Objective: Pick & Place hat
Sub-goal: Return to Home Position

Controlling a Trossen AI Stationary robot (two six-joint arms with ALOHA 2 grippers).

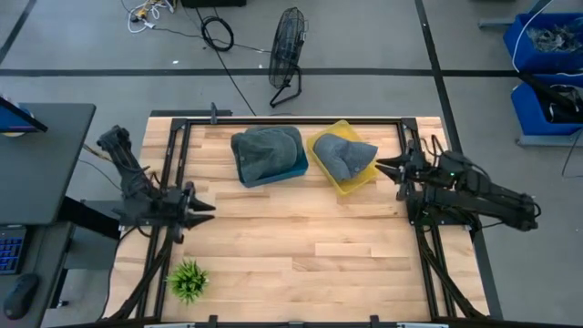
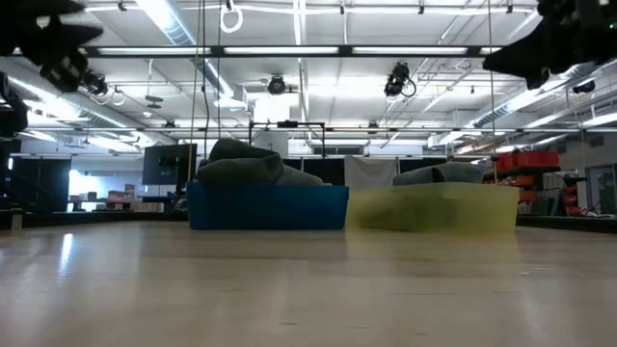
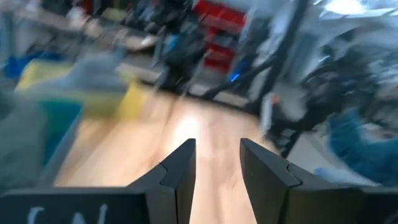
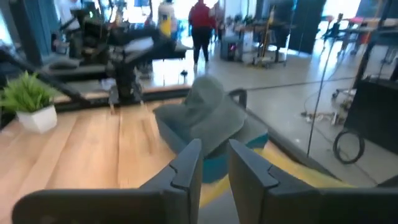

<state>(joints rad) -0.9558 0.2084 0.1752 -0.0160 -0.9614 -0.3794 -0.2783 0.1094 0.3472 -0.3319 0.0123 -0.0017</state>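
Wooden table (image 1: 301, 246): bare across its middle and near half; no cap lies loose on it.
Blue bin (image 1: 282, 176): at the far edge, left of centre, touching or just beside the yellow bin.
Yellow bin (image 1: 353, 187): at the far edge, right of centre, turned at an angle.
Green caps (image 1: 266, 150): heaped in the blue bin and rising above its rim; how many are in the heap cannot be told.
Grey cap (image 1: 346, 157): lies in the yellow bin, bulging over its wall.
Left claw (image 1: 202, 210): at the left edge, well apart from both bins, fingers a little spread with nothing between them.
Right claw (image 1: 384, 167): at the right edge, just beside the yellow bin, fingers slightly parted and empty.
Plant (image 1: 188, 279): near the near-left corner, upright.
Done: by the look of it, the picking and placing is finished, since every cap in view sits in a bin.
Left: likely only the arms settling into their rest poses at the table's sides.
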